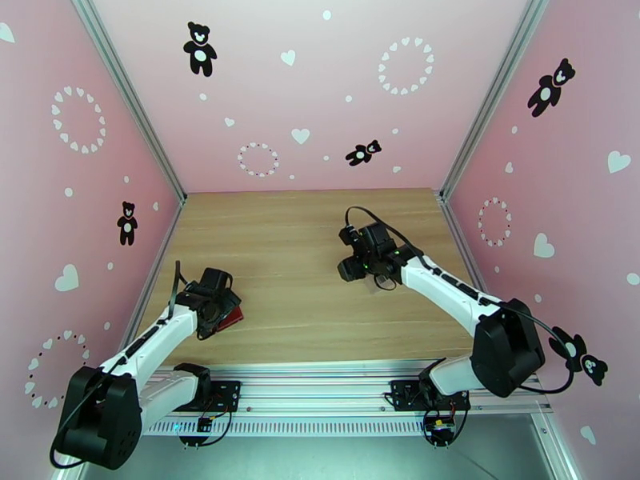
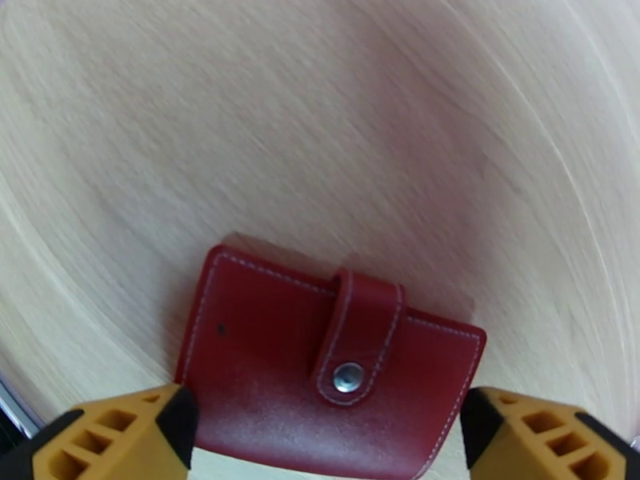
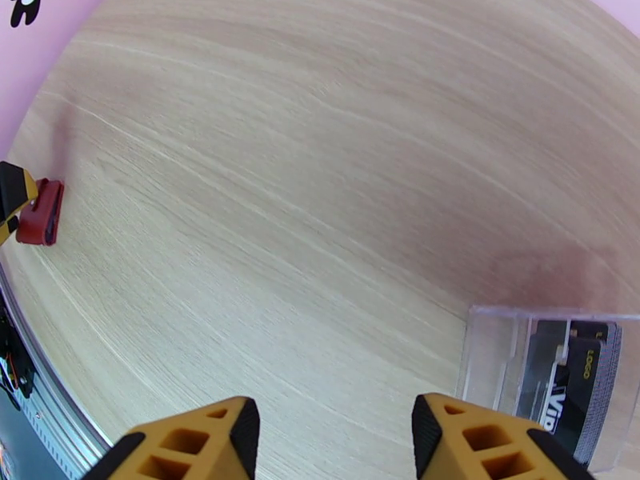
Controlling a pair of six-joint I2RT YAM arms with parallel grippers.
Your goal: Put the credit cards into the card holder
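Red card holder [image 2: 328, 362] lying closed, tab snapped, flat on the wooden tabletop [image 2: 320, 114]. Left fingers [image 2: 180, 426] spread wide, one at each short end of it, gripping nothing. Right fingers [image 3: 240, 434] parted and empty above bare wood, beside a clear plastic case [image 3: 552, 378] containing dark cards.

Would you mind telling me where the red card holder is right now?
The red card holder lies closed on the wooden table, near its left front corner. It sits directly under the left end effector, between the open fingers in the left wrist view.
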